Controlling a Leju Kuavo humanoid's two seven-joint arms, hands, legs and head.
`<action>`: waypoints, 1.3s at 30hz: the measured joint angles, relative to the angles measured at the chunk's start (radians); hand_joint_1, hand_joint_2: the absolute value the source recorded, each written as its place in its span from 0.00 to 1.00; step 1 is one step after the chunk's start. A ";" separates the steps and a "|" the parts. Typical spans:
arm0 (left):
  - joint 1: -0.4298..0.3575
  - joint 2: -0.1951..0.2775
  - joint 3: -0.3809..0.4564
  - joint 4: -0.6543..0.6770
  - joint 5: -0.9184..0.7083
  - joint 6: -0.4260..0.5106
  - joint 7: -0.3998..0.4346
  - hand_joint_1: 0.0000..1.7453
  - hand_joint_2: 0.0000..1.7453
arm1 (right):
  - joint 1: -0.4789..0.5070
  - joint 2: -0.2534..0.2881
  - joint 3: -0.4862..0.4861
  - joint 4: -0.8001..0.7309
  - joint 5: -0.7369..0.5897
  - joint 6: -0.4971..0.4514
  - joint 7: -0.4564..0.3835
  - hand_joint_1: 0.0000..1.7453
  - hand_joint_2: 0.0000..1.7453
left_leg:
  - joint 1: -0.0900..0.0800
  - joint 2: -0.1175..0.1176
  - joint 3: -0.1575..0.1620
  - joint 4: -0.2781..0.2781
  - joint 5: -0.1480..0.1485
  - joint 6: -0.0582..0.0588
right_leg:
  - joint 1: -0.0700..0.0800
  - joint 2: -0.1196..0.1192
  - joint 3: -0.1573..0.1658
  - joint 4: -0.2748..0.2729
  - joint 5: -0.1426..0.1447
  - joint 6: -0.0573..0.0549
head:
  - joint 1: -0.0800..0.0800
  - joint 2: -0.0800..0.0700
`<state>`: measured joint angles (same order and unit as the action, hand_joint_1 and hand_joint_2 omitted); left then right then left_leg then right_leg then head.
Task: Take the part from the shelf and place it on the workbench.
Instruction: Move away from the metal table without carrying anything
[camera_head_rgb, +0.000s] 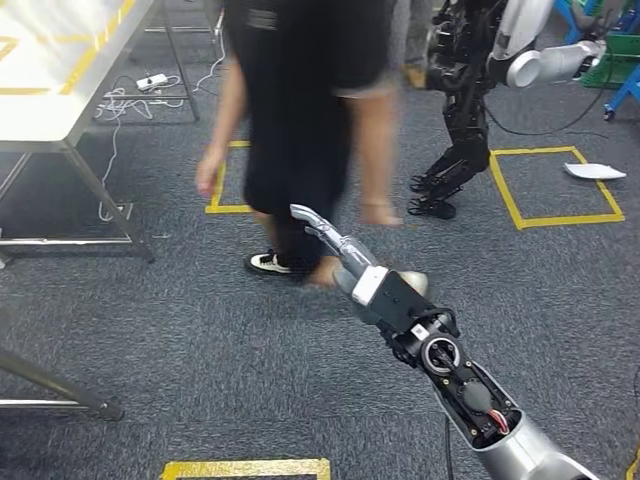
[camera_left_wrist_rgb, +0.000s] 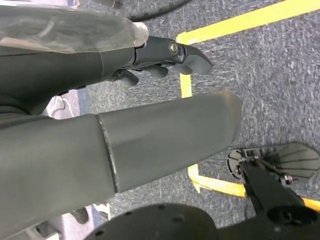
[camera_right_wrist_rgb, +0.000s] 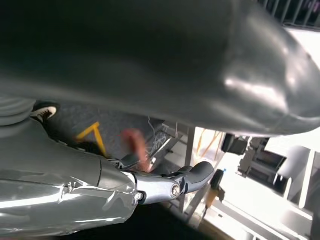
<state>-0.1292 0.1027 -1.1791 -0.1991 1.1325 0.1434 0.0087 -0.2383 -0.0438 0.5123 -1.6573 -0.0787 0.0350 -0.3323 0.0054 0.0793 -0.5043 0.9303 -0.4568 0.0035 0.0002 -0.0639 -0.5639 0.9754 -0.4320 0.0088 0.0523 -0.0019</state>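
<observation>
My right arm reaches forward over the grey carpet, and my right hand (camera_head_rgb: 326, 233) has its fingers stretched out straight with nothing in them. In the right wrist view the same hand (camera_right_wrist_rgb: 166, 185) is empty, its thick thumb (camera_right_wrist_rgb: 188, 65) lying across the picture. My left hand (camera_left_wrist_rgb: 166, 100) hangs above the carpet with thumb and fingers (camera_left_wrist_rgb: 170, 52) apart, holding nothing. A white table (camera_head_rgb: 45, 80) marked with yellow tape stands at the far left. I see no part and only the edge of a shelf.
A person in black (camera_head_rgb: 302, 120) walks across just beyond my right hand, blurred. Another robot (camera_head_rgb: 460, 100) stands at the back right beside a yellow floor square (camera_head_rgb: 555, 185). Cables and a power strip (camera_head_rgb: 151, 81) lie under the table. A metal table leg (camera_head_rgb: 60, 390) crosses the near left.
</observation>
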 joint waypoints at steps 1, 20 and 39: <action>0.000 -0.001 0.000 0.000 0.001 0.001 0.001 0.00 0.00 | -0.001 0.000 0.001 0.000 -0.001 0.000 0.000 0.00 0.00 | -0.002 0.008 0.002 0.001 -0.002 -0.004 | 0.004 -0.003 0.005 -0.014 -0.002 -0.004 | -0.002 0.000; 0.002 -0.010 0.001 0.000 0.017 0.012 -0.025 0.00 0.00 | -0.021 -0.001 -0.003 0.001 -0.014 -0.004 0.006 0.00 0.00 | 0.004 -0.100 -0.019 -0.004 0.019 0.011 | 0.002 0.148 -0.015 0.010 -0.010 -0.004 | -0.033 0.000; 0.004 -0.014 0.002 0.000 0.021 0.024 -0.011 0.00 0.00 | -0.028 -0.006 -0.020 -0.008 -0.020 -0.017 0.008 0.00 0.00 | 0.004 -0.067 -0.117 0.269 -0.142 -0.030 | -0.005 0.086 0.013 -0.032 0.007 -0.030 | -0.036 0.000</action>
<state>-0.1250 0.0887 -1.1772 -0.1991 1.1540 0.1675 -0.0022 -0.2661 -0.0494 0.4928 -1.6656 -0.0982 0.0177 -0.3246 0.0092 0.0121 -0.6214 1.1989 -0.5990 -0.0266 -0.0044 0.0222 -0.5511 0.9430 -0.4247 -0.0213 0.0162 -0.0019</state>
